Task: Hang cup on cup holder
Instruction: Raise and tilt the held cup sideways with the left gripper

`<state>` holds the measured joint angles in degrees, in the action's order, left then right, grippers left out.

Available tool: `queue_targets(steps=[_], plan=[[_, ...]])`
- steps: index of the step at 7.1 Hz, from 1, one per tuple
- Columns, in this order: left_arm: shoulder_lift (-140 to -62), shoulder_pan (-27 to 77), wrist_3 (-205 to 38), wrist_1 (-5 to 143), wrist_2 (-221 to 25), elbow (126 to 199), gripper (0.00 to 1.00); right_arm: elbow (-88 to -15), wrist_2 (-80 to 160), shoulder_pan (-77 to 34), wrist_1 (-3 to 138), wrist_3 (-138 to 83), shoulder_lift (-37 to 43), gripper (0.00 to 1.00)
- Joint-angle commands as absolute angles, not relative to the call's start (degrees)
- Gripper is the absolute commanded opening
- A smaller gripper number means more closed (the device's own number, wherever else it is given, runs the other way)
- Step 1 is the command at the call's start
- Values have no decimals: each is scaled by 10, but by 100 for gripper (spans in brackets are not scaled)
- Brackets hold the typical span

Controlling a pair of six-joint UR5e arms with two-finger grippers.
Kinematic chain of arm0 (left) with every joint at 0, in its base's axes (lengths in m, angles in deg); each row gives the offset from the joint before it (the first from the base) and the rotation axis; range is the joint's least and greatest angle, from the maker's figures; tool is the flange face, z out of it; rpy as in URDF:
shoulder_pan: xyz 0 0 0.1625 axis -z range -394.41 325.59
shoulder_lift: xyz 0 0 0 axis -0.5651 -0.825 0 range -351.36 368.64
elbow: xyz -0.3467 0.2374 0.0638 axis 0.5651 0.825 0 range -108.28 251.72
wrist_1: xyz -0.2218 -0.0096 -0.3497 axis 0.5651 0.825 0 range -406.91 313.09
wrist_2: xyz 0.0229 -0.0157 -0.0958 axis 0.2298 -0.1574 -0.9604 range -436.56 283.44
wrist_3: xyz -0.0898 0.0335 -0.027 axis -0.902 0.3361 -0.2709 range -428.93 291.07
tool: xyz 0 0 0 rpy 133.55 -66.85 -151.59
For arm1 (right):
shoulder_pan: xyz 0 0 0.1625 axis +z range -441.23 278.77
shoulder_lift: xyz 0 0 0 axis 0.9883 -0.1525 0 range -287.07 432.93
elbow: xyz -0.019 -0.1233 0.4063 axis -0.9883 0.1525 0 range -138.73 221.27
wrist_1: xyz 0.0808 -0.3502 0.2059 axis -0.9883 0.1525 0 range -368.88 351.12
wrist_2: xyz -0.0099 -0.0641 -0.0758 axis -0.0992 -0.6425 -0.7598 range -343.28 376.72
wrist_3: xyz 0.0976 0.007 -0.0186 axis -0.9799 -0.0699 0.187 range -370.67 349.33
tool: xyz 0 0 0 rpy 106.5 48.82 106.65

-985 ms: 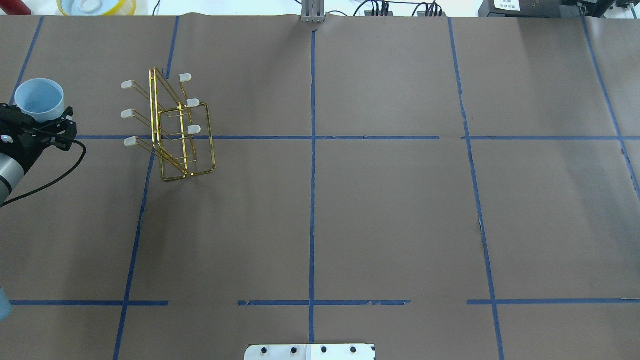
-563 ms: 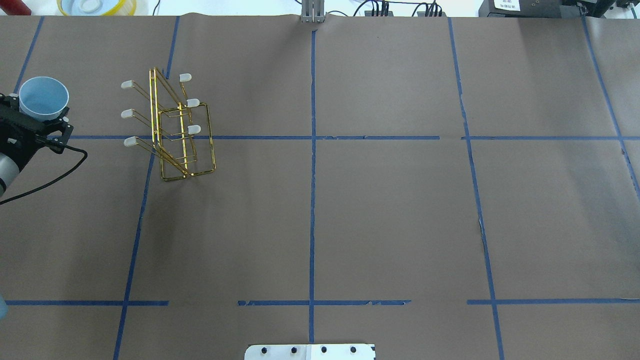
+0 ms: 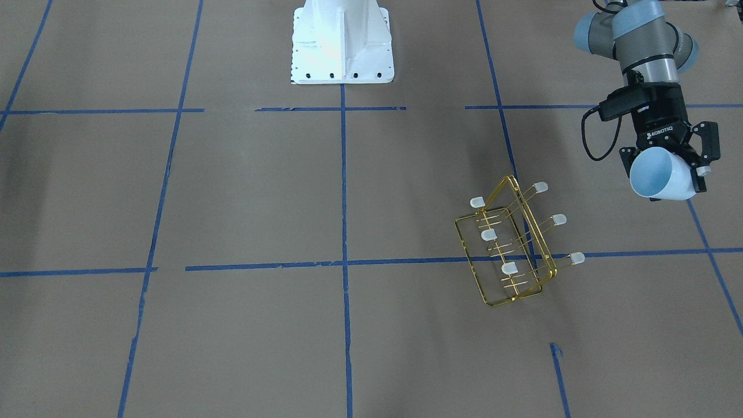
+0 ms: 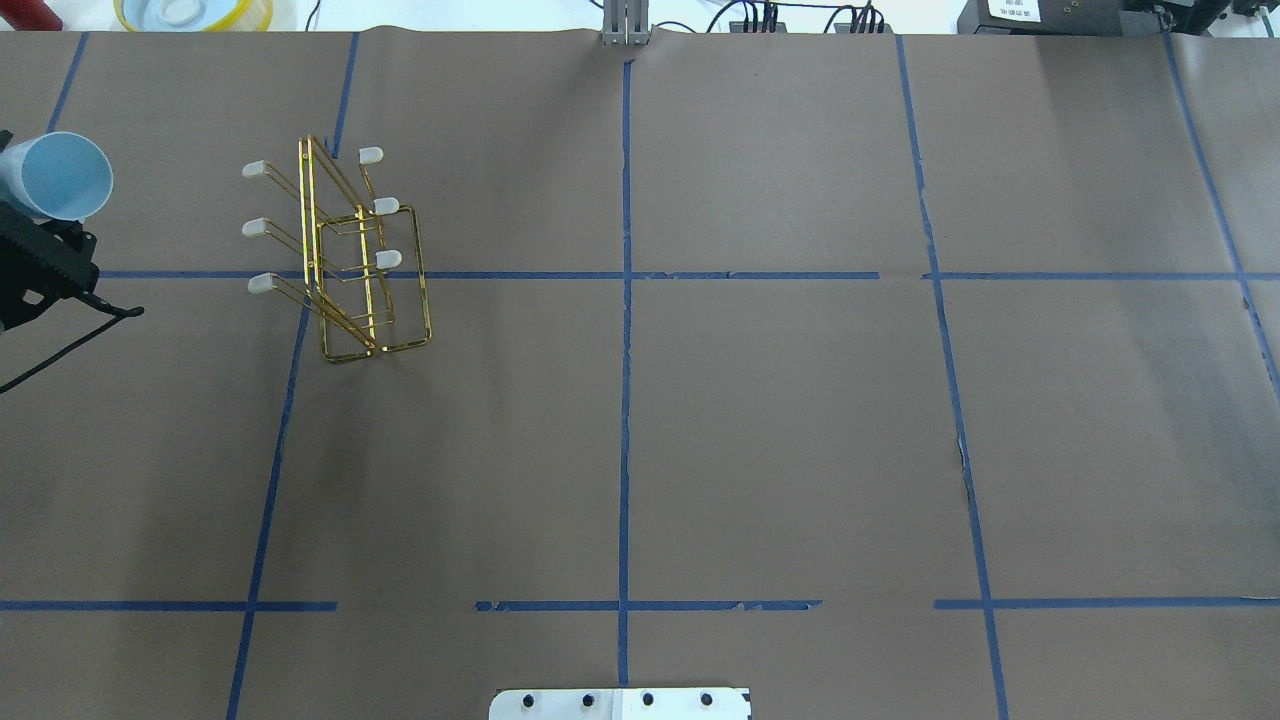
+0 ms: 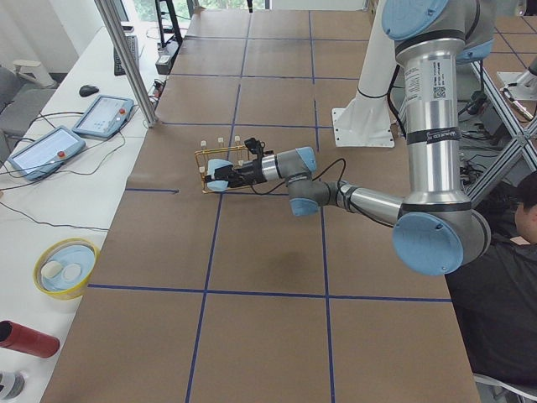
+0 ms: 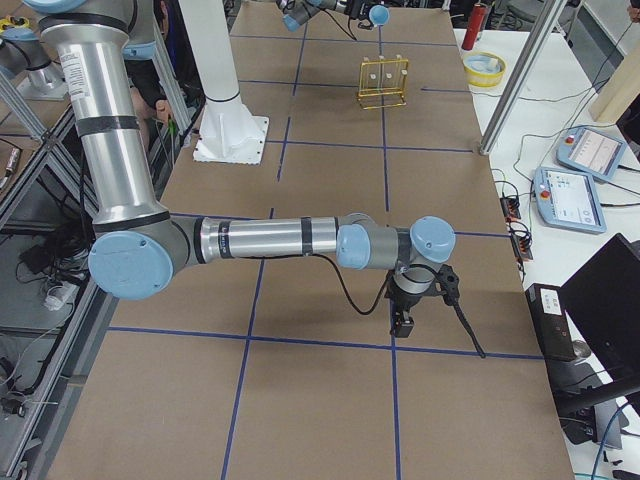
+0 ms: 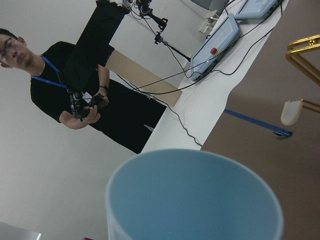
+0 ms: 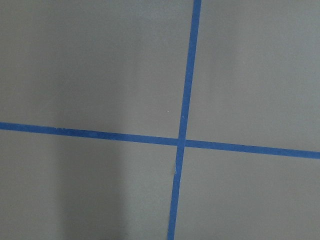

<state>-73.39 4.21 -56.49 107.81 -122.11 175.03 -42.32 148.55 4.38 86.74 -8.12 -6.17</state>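
Note:
The pale blue cup (image 3: 659, 174) is tilted, its mouth turned toward the cup holder, and is held above the table in my left gripper (image 3: 667, 165), which is shut on it. In the overhead view the cup (image 4: 60, 175) is at the far left edge with the gripper (image 4: 38, 222) beside it. The gold wire cup holder (image 3: 511, 244) stands on the table apart from the cup, its prongs bare; it also shows in the overhead view (image 4: 345, 260). The cup's rim (image 7: 195, 200) fills the lower middle of the left wrist view. My right gripper (image 6: 405, 310) hangs low over the table far from the cup holder; it is open.
The white robot base (image 3: 341, 40) stands at the table's near-robot edge. A yellow-rimmed bowl (image 5: 63, 267), a red cylinder (image 5: 25, 338) and touch pendants (image 5: 105, 113) lie on the white side table. An operator (image 7: 75, 100) stands beyond it.
The left gripper has moved up with the cup and tipped it, so its mouth no longer faces straight up. The cup holder has not moved.

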Motion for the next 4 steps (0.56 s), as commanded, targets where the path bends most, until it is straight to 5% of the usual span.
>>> queue_targets(steps=[1,4], plan=[[-735,36,-450,1069,-1125,1755,0,-423,1486,44,867,-81,-62,100],[-735,-39,-322,987,-938,1779,0,-423,1486,44,867,-81,-62,100]])
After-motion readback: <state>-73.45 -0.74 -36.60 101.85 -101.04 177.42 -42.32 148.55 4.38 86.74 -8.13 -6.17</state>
